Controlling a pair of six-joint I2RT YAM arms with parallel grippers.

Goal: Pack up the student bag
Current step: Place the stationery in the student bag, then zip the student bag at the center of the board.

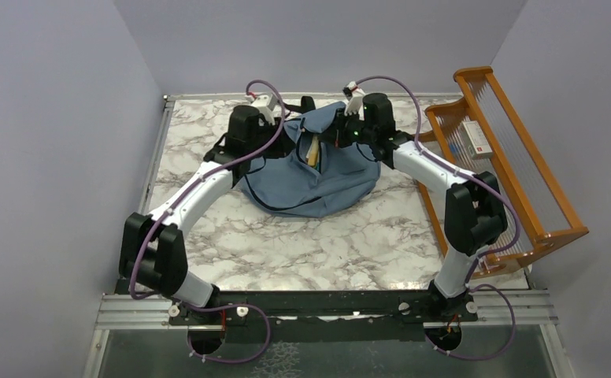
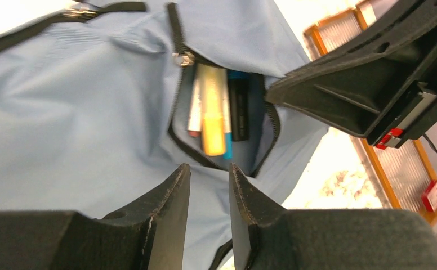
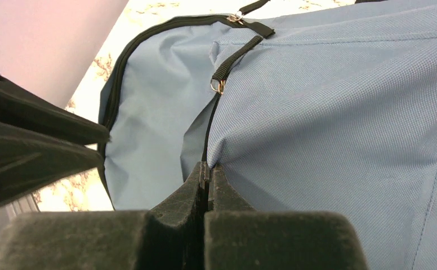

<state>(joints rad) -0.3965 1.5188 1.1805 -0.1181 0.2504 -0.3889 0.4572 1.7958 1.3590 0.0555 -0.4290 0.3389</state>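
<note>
Bare marble table [image 1: 302, 244] fills lower centre; the student bag [image 1: 318, 177] lies upper centre. The left gripper [image 2: 209, 180], fingers slightly apart and empty, faces its unzipped pocket [image 2: 255, 135] of pens [image 2: 212, 112]. The right gripper [image 3: 206, 171] is pinched shut on the bag's fabric at the zipper edge. An orange rack [image 1: 523, 157] lines the right edge.

My left fingers [image 2: 168, 208] are black plastic, matt and grainy, rough and pitted along the edge; my right fingers [image 3: 224, 194] have the same coarse, dull skin. The bag [image 3: 329, 101] is woven cloth, matt, and up close its fine weave shows plainly. Its straps [image 3: 236, 56] are black ribbed webbing, and the little ring [image 3: 220, 86] at the zip is shiny metal. The pens [image 2: 213, 112] look like smooth plastic with a slight sheen. The table [image 1: 302, 244] has a smooth marbled top with a soft gloss. The rack [image 1: 507, 169] is orange wood, varnished. My arms' white shells [image 1: 200, 189] are smooth and glossy.
</note>
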